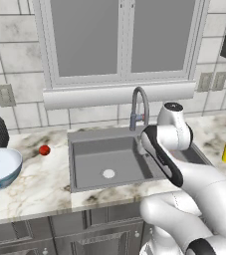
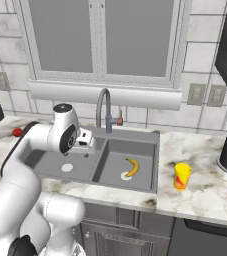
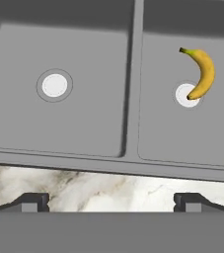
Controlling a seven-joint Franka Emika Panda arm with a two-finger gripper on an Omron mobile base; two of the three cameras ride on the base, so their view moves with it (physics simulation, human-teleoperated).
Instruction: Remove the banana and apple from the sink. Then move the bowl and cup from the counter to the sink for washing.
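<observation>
Hand view: banana (image 3: 202, 71) up-right of open end effector (image 3: 111, 201).

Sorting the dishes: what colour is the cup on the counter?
Yellow with a red-orange mark; the cup shows best in the right base view.

Both base views flank the sink (image 1: 84, 149) from the front; the hand view looks down into it.

Bowl (image 1: 0, 167) cut by left edge (right basin behind the arm)
</observation>
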